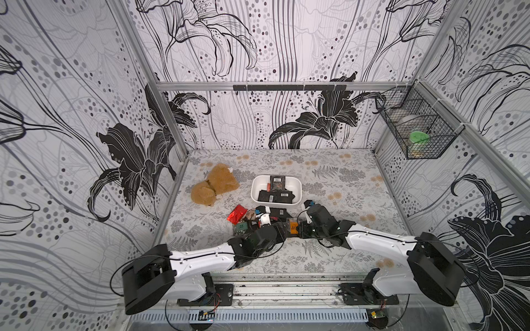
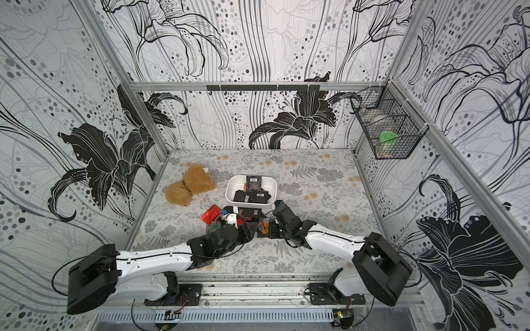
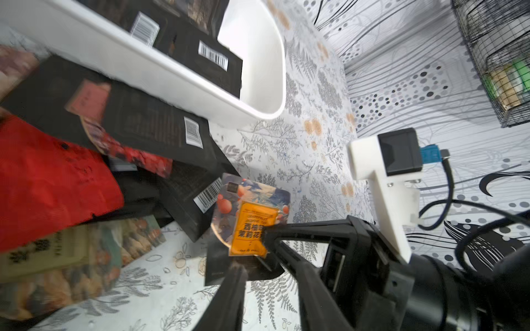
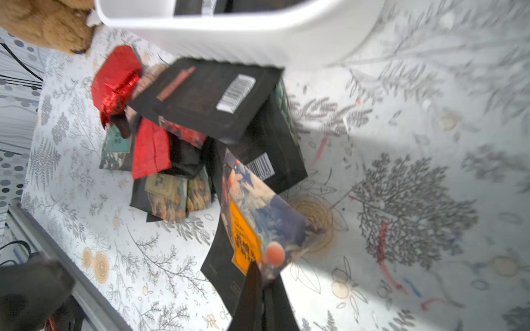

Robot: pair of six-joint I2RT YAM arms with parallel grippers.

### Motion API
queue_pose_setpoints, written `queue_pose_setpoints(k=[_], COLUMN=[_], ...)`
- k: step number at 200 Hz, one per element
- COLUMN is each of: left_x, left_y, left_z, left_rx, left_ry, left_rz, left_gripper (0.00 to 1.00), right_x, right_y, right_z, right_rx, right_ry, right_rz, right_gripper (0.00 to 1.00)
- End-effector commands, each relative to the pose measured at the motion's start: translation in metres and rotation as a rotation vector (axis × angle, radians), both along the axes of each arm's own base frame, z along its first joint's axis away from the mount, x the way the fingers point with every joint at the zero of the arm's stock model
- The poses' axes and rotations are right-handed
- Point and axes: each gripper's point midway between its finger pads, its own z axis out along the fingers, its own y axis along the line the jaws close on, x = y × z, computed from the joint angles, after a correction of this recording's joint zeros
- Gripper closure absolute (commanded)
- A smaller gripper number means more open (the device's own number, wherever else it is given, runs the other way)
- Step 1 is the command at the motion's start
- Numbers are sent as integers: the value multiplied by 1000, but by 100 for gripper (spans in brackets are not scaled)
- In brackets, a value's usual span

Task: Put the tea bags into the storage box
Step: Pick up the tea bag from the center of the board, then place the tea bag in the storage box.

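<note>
right gripper (image 4: 262,272) clenching orange-labelled tea sachet (image 4: 258,226) | left gripper (image 3: 256,265) standing released beside it | sachet sitting at 5 o'clock of storage box (image 1: 253,191) | tea bag pile (image 1: 252,219) lying at 7 o'clock

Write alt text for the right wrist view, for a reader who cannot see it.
The right gripper, shut, pinches an orange-labelled tea bag by its edge. Beyond it a heap of black and red tea bags lies on the floral table cover near the white storage box, with a brown plush toy further off.
</note>
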Motion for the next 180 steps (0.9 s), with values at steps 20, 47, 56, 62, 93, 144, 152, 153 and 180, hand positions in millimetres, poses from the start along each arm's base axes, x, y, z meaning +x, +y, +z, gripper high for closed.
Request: queue_pose_setpoints(k=[20,47,56,62,93,144,152,153,180], left_x=[-9,-17,-19,-21,-24,-28,-29,-29,-28], left_y=[59,81,86,89,102,123,127,127,133], left_z=[-15,-27,-30,-32,-43,-63,-65,-65,-67], left_rx=[69,23,22,25,63,132,138,137,140], left_ry=[1,12,10,12,22,48,50,50,41], left_rz=[150,198,201,203,226,285,300,301,328], left_gripper=[42,32,31,30,22,2,3,3,3], right_x=[28,56,67,74,112,170,178,179,200], right_y=[-14,1,7,12,38,81,85,86,89], right_z=[64,100,110,116,132,109,107,104,88], right_rx=[-94,-104,-109,-112,-111,-105,-114,-118,-147], right_ry=[-179,-266,-291,-306,-350,-312,-311,-307,-289], right_rz=[-61,-73,-78,-80,-74,-40,-39,-38,-48], right_gripper=[100,100,100,100,100,100,100,100,100])
